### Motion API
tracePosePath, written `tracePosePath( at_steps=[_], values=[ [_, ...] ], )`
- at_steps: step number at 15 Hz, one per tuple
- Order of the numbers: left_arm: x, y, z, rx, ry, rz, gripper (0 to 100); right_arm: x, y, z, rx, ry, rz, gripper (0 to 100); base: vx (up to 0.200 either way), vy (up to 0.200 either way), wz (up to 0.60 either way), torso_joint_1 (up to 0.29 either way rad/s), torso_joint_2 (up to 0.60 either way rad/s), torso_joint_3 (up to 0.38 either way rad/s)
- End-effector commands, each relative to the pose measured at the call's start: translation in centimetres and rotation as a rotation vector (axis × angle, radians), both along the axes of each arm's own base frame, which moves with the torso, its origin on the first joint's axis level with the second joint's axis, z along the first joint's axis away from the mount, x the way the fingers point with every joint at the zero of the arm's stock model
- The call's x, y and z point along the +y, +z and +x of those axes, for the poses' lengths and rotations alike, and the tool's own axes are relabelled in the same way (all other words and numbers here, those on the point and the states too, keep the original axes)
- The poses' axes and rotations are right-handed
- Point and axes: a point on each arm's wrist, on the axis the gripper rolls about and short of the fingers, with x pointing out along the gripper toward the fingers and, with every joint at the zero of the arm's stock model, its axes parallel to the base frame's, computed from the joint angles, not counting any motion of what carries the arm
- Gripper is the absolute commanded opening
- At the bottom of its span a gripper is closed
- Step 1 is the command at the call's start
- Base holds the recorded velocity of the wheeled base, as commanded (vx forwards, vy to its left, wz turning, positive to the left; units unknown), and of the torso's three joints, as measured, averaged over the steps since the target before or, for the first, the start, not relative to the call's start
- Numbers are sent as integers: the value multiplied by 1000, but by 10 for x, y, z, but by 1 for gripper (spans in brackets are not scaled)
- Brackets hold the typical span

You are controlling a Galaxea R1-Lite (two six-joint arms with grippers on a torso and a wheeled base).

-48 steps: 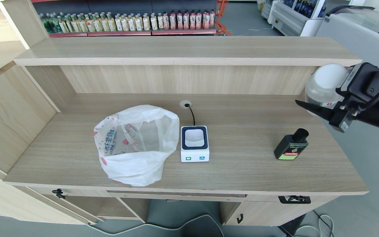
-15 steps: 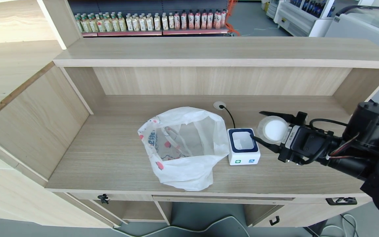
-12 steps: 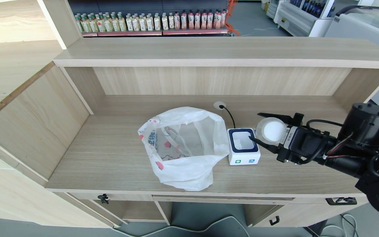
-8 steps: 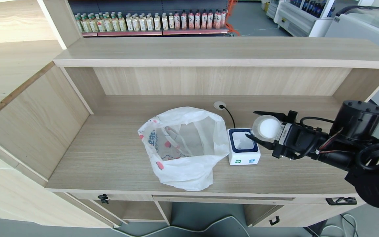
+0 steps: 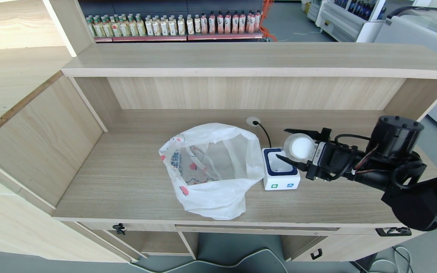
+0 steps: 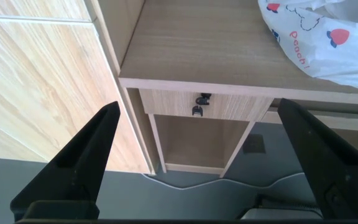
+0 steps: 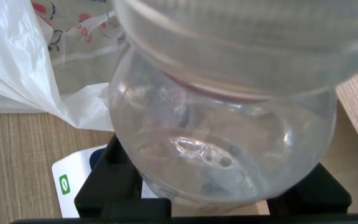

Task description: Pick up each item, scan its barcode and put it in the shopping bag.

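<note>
My right gripper (image 5: 286,145) is shut on a clear jar with a white lid (image 5: 301,147), held upright just above the right part of the white barcode scanner (image 5: 279,175). In the right wrist view the jar (image 7: 222,124) is close up, with the scanner (image 7: 73,177) and the shopping bag (image 7: 23,68) beneath it. The white shopping bag (image 5: 211,170) stands open on the counter just left of the scanner. My left gripper (image 6: 199,111) hangs open in front of the counter's front edge (image 6: 191,84), near the bag's (image 6: 319,37) corner.
The scanner's black cable (image 5: 264,133) runs back to a grommet (image 5: 253,121). A raised back shelf (image 5: 241,60) and a slanted left side wall (image 5: 40,140) bound the counter. A drawer lock (image 6: 198,106) sits under the front edge.
My right gripper has carried the jar leftward, from beside the scanner to over its right part. Since the oldest frame the head camera has shifted.
</note>
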Motion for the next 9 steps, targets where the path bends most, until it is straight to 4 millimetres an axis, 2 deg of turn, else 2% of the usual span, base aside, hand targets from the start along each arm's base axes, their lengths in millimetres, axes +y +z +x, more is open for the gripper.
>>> tracePosePath(
  at_steps=[1, 5, 9],
  values=[
    [0, 0, 0, -1, 0, 0, 100, 2, -6, 10, 4, 6, -2, 0, 0, 0, 0, 0, 0, 0],
    [0, 0, 0, -1, 0, 0, 100, 6, -18, 16, 20, 10, -6, 0, 0, 0, 0, 0, 0, 0],
    [0, 0, 0, -1, 0, 0, 100, 6, -20, 19, 23, 26, -8, 0, 0, 0, 0, 0, 0, 0]
  ],
)
